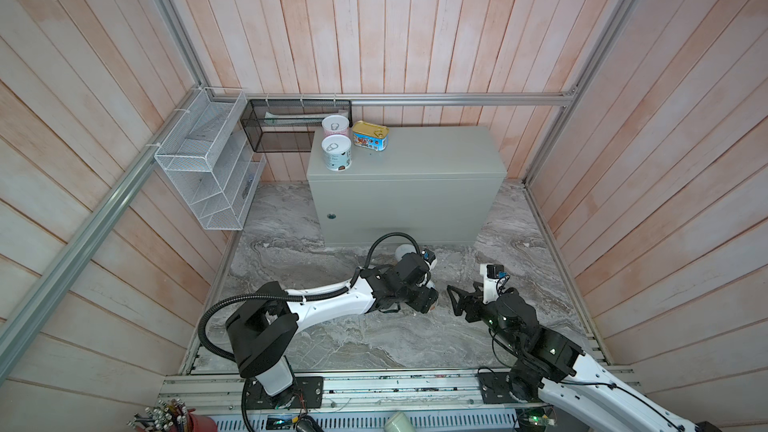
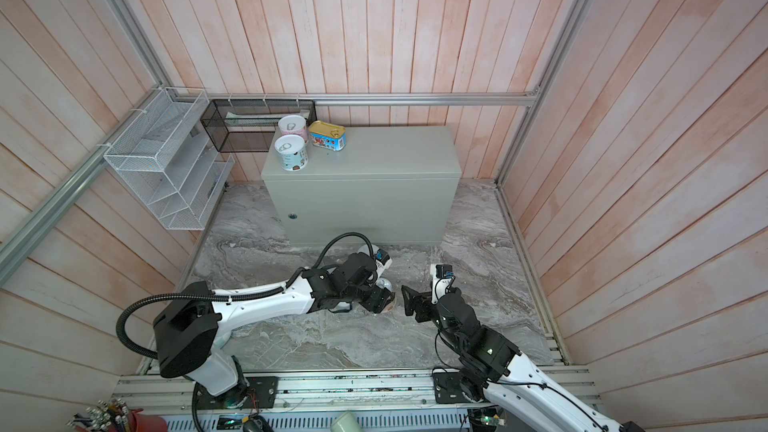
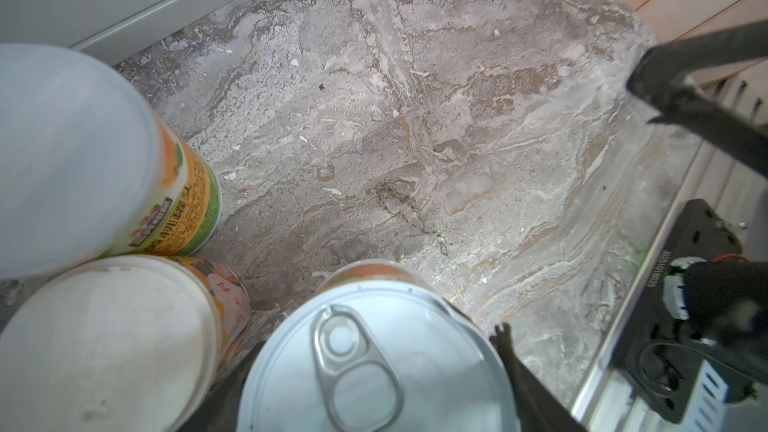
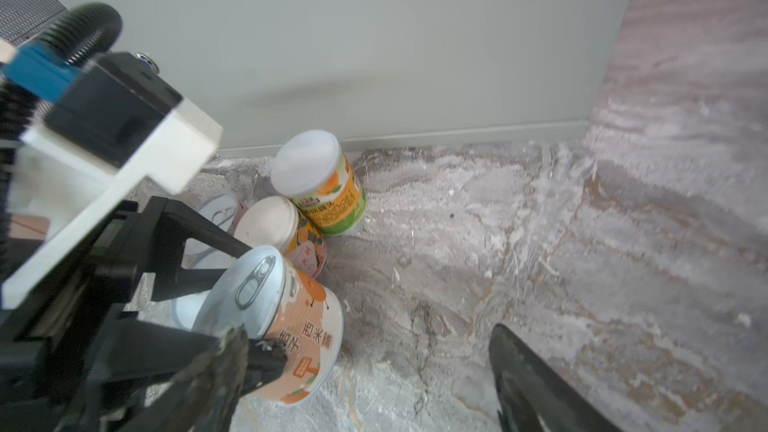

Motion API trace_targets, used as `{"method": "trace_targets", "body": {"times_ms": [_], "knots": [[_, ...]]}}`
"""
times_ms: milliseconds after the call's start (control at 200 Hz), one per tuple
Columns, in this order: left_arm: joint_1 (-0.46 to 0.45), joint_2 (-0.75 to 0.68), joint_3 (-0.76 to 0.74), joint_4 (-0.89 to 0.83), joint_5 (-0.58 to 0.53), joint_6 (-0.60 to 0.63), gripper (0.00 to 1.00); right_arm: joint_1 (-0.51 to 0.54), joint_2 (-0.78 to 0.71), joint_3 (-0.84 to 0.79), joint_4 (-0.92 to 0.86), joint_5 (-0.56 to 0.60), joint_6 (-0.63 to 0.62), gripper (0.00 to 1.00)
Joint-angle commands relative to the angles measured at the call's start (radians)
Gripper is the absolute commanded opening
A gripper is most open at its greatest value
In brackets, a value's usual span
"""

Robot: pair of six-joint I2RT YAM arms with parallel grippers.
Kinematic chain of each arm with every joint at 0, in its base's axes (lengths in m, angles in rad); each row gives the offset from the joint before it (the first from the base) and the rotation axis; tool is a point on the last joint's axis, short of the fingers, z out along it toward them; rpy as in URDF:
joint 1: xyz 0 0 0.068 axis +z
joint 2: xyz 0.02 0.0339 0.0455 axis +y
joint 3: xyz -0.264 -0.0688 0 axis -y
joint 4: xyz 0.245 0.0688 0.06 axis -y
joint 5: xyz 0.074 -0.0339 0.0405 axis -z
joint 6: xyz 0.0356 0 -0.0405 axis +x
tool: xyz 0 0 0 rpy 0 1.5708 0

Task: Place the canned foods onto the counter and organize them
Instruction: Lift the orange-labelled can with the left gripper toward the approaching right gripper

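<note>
Clamping its sides for a lift, the left gripper point(image 4: 259, 305) is closed on the orange pull-tab can point(image 4: 307, 326) on the marble floor point(image 1: 332, 326), near the counter point(image 1: 415, 160). Right gripper point(image 1: 454, 300): wide, empty. Counted on top, packed far-left, likely to spare room: two round cans point(image 1: 335, 126) point(image 1: 336, 153), one gold tin point(image 1: 370, 135); below: two white-lidded cans point(image 4: 320, 189) point(image 4: 270, 222) and at least one other pull-tab can.

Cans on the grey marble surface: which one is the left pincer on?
The orange-labelled round can with the silver pull-tab lid: it alone sits inside the left pincer. The two white-lidded orange-green cans stand free beside it.
</note>
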Motion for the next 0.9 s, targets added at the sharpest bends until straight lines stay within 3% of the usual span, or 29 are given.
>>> {"method": "trace_targets", "body": {"times_ms": [0,175,425,895], "knots": [[0.031,-0.076,-0.013,0.044,0.059,-0.007,0.66,-0.005,0.029,0.063,0.102,0.054,-0.142,0.92],[0.104,-0.146,0.014,-0.057,0.042,0.031,0.65,-0.010,0.125,0.073,0.257,-0.056,-0.146,0.93],[0.188,-0.240,0.043,-0.188,0.072,0.058,0.65,-0.006,0.298,0.092,0.345,-0.150,-0.154,0.93],[0.246,-0.282,0.124,-0.339,0.182,0.076,0.64,0.069,0.497,0.089,0.587,-0.325,-0.269,0.93]]}}
